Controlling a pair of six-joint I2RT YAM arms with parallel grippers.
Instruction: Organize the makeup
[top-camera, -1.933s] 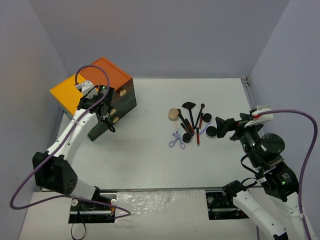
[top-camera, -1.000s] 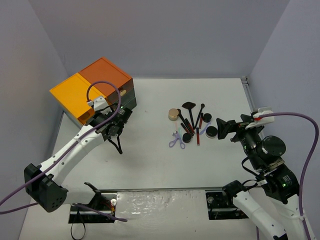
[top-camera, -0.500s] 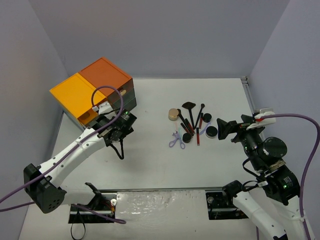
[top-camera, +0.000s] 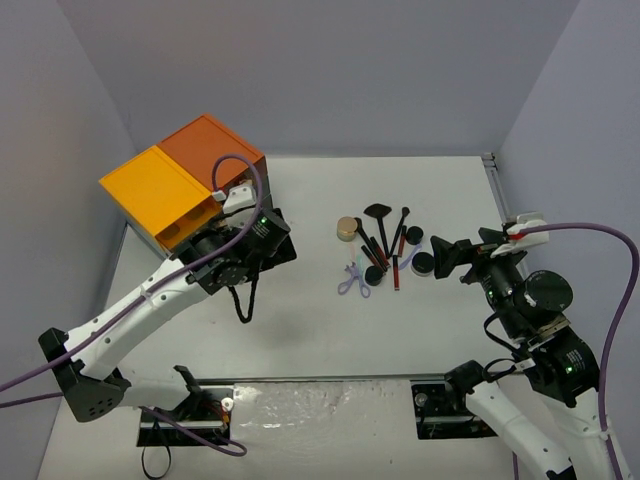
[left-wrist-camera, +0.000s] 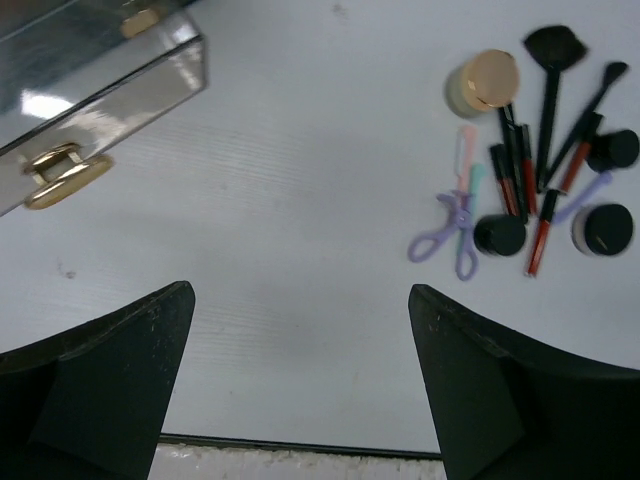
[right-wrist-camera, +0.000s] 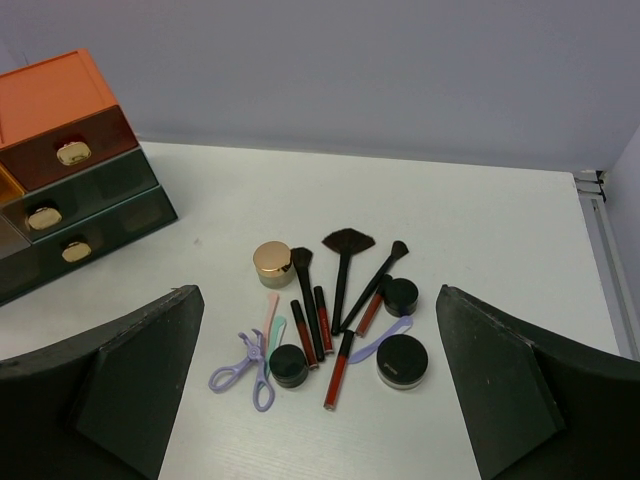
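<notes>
The makeup (top-camera: 381, 250) lies in a loose cluster right of the table's middle: black-handled brushes (right-wrist-camera: 343, 262), red pencils (right-wrist-camera: 336, 372), round black compacts (right-wrist-camera: 402, 361), a gold-lidded jar (right-wrist-camera: 273, 262) and a lavender curler (right-wrist-camera: 243, 364). The left wrist view has the jar (left-wrist-camera: 484, 82) and curler (left-wrist-camera: 447, 232) at its upper right. My left gripper (top-camera: 283, 240) (left-wrist-camera: 300, 292) hangs open over bare table between the cabinet and the makeup, holding nothing. My right gripper (top-camera: 439, 258) (right-wrist-camera: 318, 292) is wide open just right of the cluster, above the table and empty.
The dark green drawer cabinet (top-camera: 190, 180) with orange and yellow tops stands at the back left. Its gold-handled drawer fronts (right-wrist-camera: 62, 196) face the table; one front (left-wrist-camera: 100, 110) shows close to my left gripper. Walls enclose the table on three sides.
My left gripper has swung right, away from the cabinet's drawer fronts toward the table's middle, and its jaws have spread wider. The right arm and the makeup have stayed put.
</notes>
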